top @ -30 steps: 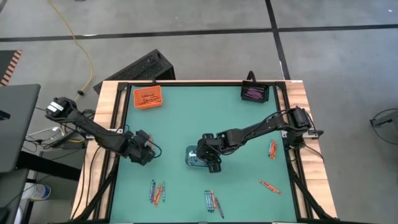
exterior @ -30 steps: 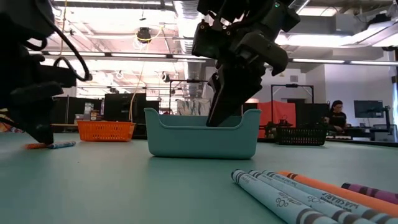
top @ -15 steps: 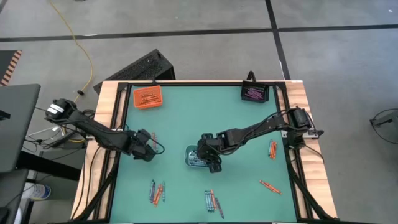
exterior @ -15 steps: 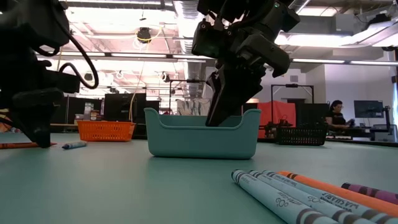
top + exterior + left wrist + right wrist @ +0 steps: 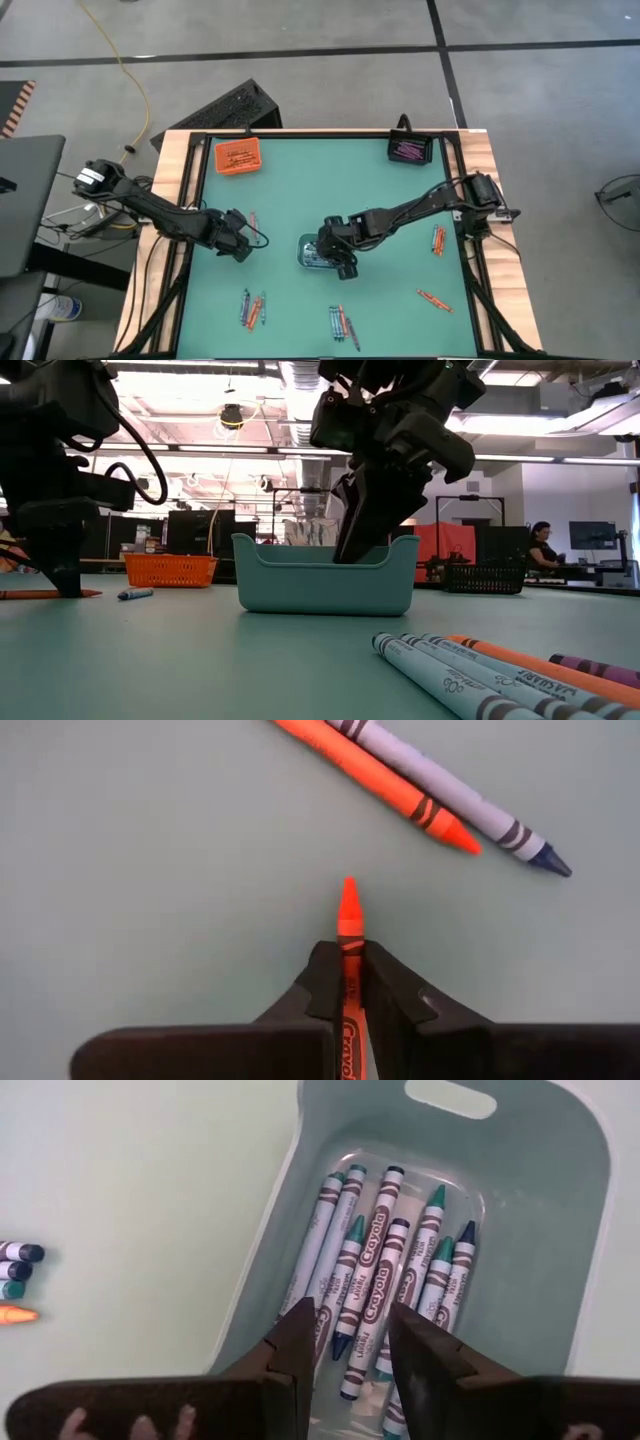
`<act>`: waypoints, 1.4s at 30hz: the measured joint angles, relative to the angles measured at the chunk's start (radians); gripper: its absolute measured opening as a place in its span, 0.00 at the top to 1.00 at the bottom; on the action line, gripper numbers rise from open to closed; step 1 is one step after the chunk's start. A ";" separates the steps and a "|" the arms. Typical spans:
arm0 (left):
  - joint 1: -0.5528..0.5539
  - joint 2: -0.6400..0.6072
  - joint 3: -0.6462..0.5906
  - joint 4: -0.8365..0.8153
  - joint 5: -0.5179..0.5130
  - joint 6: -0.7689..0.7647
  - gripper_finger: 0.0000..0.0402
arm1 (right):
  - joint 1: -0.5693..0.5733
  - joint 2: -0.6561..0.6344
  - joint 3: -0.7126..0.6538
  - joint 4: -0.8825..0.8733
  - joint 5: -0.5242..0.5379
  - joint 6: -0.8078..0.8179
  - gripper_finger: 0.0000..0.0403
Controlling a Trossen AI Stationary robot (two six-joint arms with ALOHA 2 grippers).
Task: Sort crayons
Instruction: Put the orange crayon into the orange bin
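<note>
Since a second ago the left claw point(image 5: 350, 982) slid inward and pinched an orange crayon point(image 5: 348, 925), right claw point(image 5: 348, 1342) spread over the part-filled teal tray point(image 5: 545, 1200), with loose crayons point(image 5: 253, 307) still scattered on the table point(image 5: 320, 190).

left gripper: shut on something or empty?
Shut on an orange crayon. In the left wrist view, the left gripper has both fingers pressed against the crayon, whose tip pokes out ahead of them.
</note>
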 joint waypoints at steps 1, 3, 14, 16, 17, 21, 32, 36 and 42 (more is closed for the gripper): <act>0.000 0.000 0.000 0.000 0.003 0.002 0.97 | 0.001 0.000 0.000 -0.001 0.000 0.000 0.70; 0.000 0.000 0.003 -0.002 0.004 0.014 0.98 | 0.001 0.000 0.000 -0.001 0.000 0.000 0.70; -0.001 0.005 0.217 -0.179 -0.097 0.181 1.00 | 0.002 0.000 0.052 -0.085 0.000 0.006 0.69; -0.001 0.005 0.262 -0.236 -0.142 0.227 1.00 | 0.005 0.000 0.071 -0.108 0.000 0.011 0.69; -0.001 0.005 0.288 -0.258 -0.170 0.250 1.00 | 0.008 0.000 0.082 -0.114 0.001 0.013 0.69; 0.032 0.004 0.359 -0.364 -0.303 0.369 1.00 | 0.026 0.000 0.120 -0.133 0.006 0.013 0.69; 0.364 0.004 0.393 -0.293 -0.443 0.891 1.00 | 0.142 0.000 0.257 -0.306 0.118 0.099 0.69; 0.515 0.004 0.393 -0.199 -0.408 1.080 1.00 | 0.206 0.000 0.287 -0.373 0.158 0.160 0.69; 0.726 0.004 0.393 -0.039 -0.283 1.383 1.00 | 0.304 0.000 0.312 -0.443 0.212 0.274 0.69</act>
